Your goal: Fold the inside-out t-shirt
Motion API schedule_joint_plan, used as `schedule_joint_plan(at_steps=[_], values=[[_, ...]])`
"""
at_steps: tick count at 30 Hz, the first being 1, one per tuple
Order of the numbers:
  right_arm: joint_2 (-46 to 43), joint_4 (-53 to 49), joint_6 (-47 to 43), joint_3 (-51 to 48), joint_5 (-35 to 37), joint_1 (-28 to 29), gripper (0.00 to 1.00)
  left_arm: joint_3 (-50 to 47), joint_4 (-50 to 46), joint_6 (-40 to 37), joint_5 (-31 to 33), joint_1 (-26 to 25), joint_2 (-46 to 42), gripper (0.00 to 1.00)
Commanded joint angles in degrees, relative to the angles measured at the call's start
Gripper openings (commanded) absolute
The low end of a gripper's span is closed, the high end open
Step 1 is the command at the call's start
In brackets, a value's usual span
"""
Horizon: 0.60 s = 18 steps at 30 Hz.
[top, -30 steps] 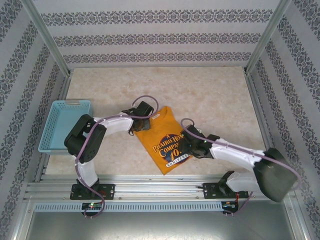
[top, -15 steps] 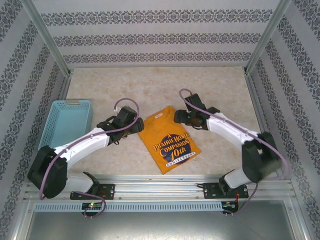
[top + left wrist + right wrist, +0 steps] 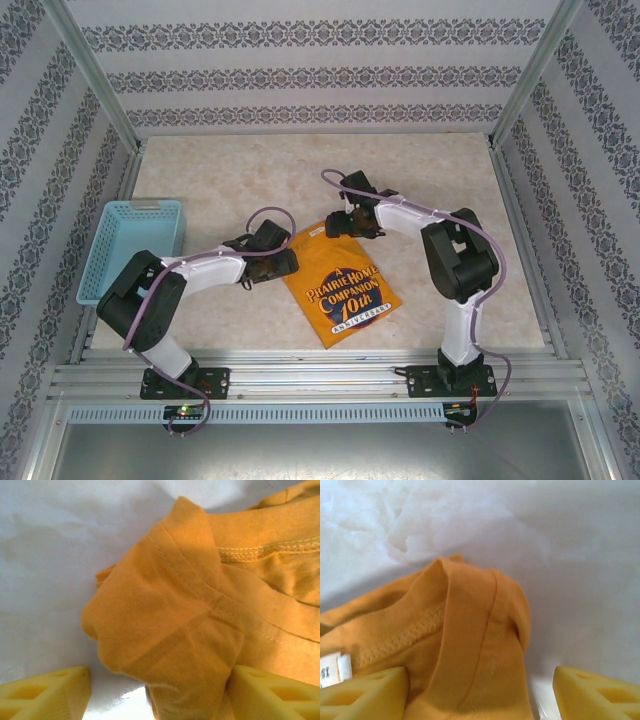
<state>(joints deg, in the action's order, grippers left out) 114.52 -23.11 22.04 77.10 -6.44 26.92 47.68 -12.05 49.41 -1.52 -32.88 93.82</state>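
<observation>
Top external: my left gripper and right gripper sit open at the far end of the t-shirt; I'd pinch next, then fold.

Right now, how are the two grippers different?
The left gripper is at the shirt's left edge, while the right gripper is at its far end. The left gripper is over a bunched fold, while the right gripper is over the collar, beside a white tag. Both are open, with yellow fingers either side of orange cloth.
</observation>
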Motion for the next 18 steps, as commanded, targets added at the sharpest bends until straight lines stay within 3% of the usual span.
schedule_joint_plan(at_steps=[1, 7, 18], values=[[3.44, -3.42, -1.26, 3.53, -0.78, 1.28, 0.75, 1.43, 12.38, 0.49, -6.48, 0.19, 6.12, 0.68], [7.03, -3.85, 0.80, 4.45, -1.61, 3.50, 0.70, 3.44, 11.62, -1.80, -6.67, 0.63, 7.98, 0.61], [1.97, 4.97, 9.44, -6.53, -7.31, 10.98, 0.47, 0.43, 16.03, -2.01, -8.28, 2.45, 6.85, 0.49]])
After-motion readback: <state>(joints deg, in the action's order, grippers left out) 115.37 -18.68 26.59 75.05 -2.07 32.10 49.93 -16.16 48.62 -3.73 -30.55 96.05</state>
